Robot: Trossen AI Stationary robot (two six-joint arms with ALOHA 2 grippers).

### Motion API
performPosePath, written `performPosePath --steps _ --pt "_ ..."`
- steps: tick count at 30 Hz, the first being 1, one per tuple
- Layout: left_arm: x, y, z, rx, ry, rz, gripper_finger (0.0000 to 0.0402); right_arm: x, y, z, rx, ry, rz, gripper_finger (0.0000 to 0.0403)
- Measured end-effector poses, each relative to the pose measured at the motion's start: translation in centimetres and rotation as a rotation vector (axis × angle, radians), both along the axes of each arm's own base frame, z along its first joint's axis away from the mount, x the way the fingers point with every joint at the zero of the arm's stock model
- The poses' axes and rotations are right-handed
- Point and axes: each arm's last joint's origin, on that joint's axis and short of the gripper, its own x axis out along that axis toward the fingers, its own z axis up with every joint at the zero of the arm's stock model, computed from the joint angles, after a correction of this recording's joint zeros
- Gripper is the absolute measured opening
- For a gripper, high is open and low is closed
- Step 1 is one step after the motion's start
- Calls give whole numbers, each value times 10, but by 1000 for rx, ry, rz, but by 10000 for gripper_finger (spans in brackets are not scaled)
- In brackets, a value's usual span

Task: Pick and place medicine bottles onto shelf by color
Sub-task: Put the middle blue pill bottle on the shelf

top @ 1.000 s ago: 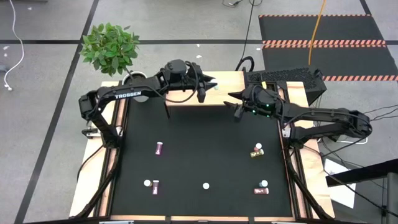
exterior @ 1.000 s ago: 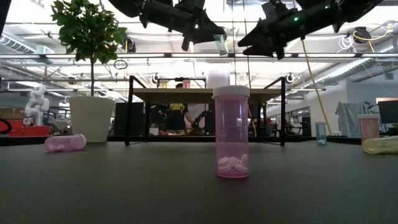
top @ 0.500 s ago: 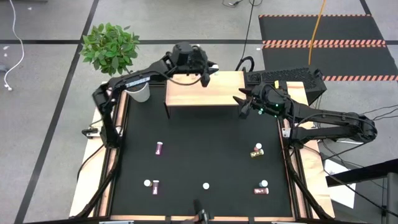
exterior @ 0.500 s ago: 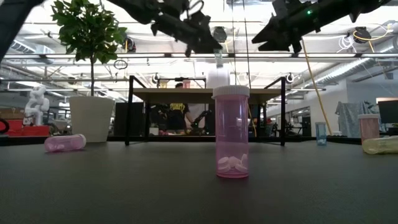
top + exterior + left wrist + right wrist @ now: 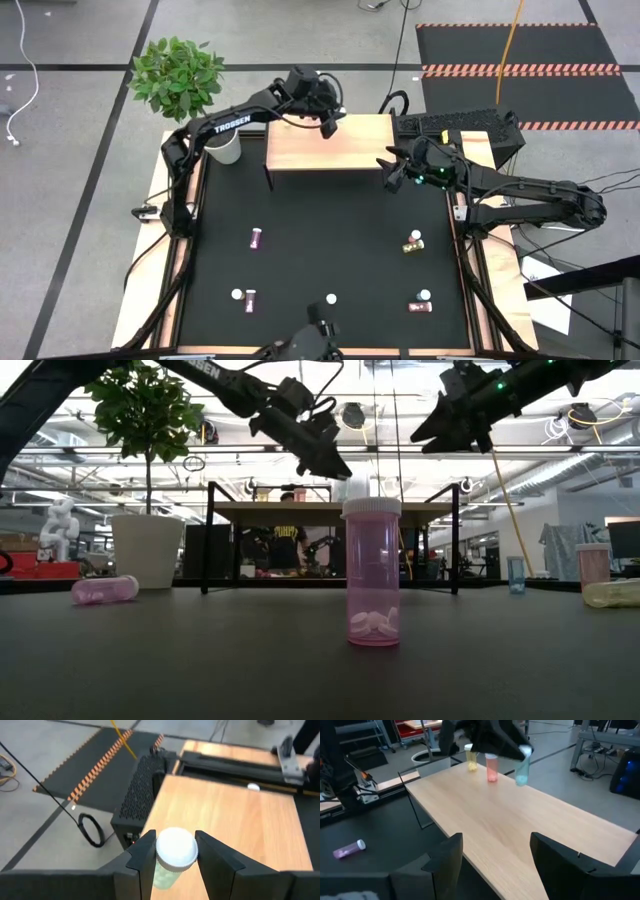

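Note:
My left gripper (image 5: 327, 116) reaches over the light wooden shelf (image 5: 352, 150) at the table's far edge, shut on a teal bottle (image 5: 522, 771) with a white cap. A yellow bottle (image 5: 471, 761) and a pink bottle (image 5: 491, 769) stand upright on the shelf's board beside it. My right gripper (image 5: 391, 172) is open and empty, in the air off the shelf's right end. Several bottles are on the black table: a pink one (image 5: 257, 238) lying down, a yellowish one (image 5: 412, 242), and an upright pink one (image 5: 372, 572) close to the low camera. My left gripper pinches the teal bottle at its white cap (image 5: 175, 848), one finger (image 5: 142, 859) on each side. The fingers come from above, slanting toward the right. The bottle hangs upright below them over the shelf; whether its base touches the board, I cannot tell.
A potted plant (image 5: 178, 75) in a white pot stands at the far left corner beside the shelf. A black perforated box stands right of the shelf. More bottles are near the front at the left (image 5: 248, 299) and right (image 5: 422, 304). A dark object (image 5: 315, 335) shows at the near edge.
My left gripper has carried the teal bottle toward the far edge, out over the shelf, and down toward its board, the bottle staying upright. My right gripper has drawn a little toward the table's right, away from the shelf. A dark object has come in at the near edge.

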Motion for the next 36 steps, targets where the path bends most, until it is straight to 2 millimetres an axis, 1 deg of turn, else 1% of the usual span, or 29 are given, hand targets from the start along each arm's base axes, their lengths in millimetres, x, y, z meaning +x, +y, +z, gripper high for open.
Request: performPosePath --steps 3,7,13,21,29,36 --pt "-1 -1 -4 20 39 -23 131 0 0 0 -7 7 1 226" --pt "-1 -3 -15 29 78 -45 131 0 0 0 -8 8 2 226" --pt "-2 -1 -13 85 88 -35 131 0 0 0 -14 11 5 226" --pt "-4 2 -13 96 96 -15 131 0 0 0 -14 12 7 226" --pt "-8 8 -13 68 85 20 131 0 0 0 -14 11 7 226" --pt "-8 8 -13 48 77 32 132 0 0 0 0 2 2 226"
